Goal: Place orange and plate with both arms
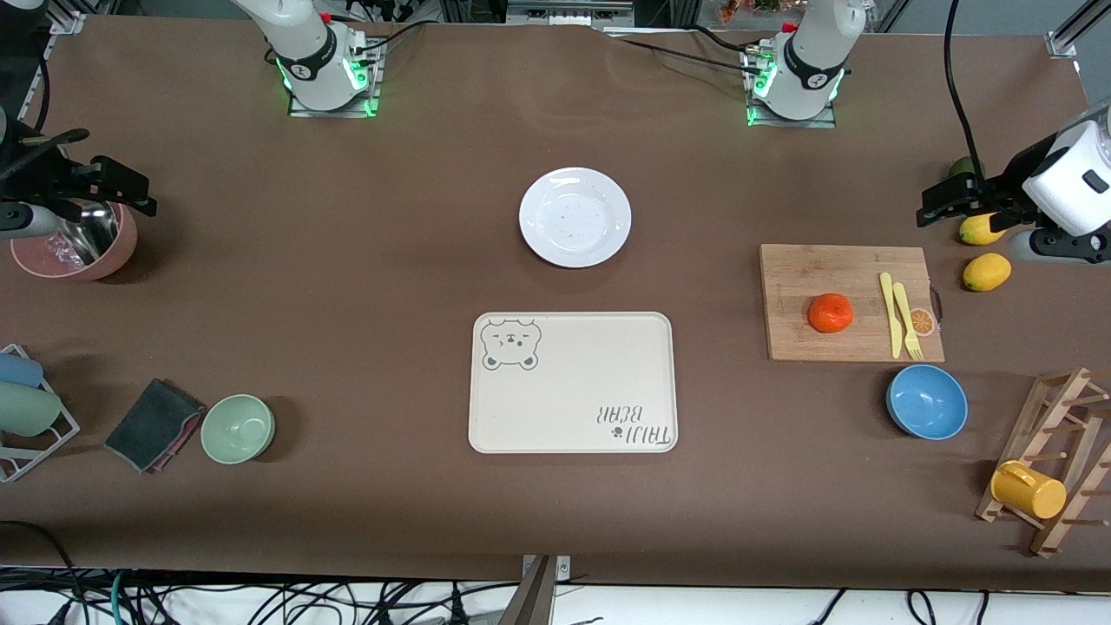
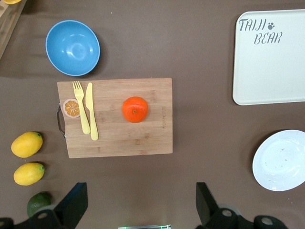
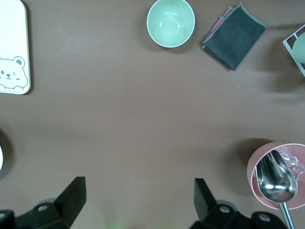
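I had both arms waiting, parked high at their own ends of the tabletop (image 1: 347,260). The left claw (image 1: 942,204) hung over the lemons (image 1: 986,272), its fingers (image 2: 71,205) spread wide with nothing between them. The right claw (image 1: 130,195) hung over the pink bowl (image 1: 104,256), also wide and holding nothing; from its wrist I saw a metal spoon (image 3: 276,183) lying in that bowl.

The orange (image 1: 831,313) sat on the wooden board (image 1: 798,343), near the board's middle, untouched. On the same board, at the orange's 3 o'clock in the front view, lay a yellow knife (image 1: 886,299) and fork (image 1: 909,330), side by side and apart from the fruit. The plate (image 1: 575,217) lay bare on the tabletop at about the centre, well apart from the orange at its 10 o'clock. The bear tray (image 1: 573,382) sat at the plate's 6 o'clock, nearer the front camera, with a gap between them.

A blue bowl (image 1: 927,402) stood at the board's 5 o'clock, just off its corner. Toward the right arm's end I saw a green bowl (image 1: 238,428) with a dark cloth (image 1: 152,425) beside it. A yellow cup (image 1: 1028,490) hung on the wooden rack (image 1: 1055,417) at the left arm's end.
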Motion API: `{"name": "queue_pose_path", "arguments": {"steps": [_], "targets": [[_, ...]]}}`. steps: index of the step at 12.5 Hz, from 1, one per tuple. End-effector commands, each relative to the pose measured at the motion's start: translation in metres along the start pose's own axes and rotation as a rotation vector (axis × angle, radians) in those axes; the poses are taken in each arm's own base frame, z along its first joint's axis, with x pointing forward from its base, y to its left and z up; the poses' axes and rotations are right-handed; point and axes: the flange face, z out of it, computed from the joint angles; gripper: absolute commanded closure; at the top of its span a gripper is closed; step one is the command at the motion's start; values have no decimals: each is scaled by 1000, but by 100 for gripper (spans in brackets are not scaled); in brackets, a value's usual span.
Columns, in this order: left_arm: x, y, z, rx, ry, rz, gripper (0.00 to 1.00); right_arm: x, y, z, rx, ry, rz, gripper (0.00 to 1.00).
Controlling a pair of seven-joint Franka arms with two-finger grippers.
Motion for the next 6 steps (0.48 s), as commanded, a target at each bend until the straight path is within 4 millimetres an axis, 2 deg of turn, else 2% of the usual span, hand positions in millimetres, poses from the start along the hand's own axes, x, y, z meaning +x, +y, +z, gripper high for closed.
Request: {"name": "queue_pose_path", "arguments": {"steps": [1,6], "targets": [[-5,-1,-4,-21,1,11,0,-4,1,-6,3,-23,-6,0],[-5,-5,-4,-21,-3,6,0,-3,1,-8,-6,-20,-11,0]]}}
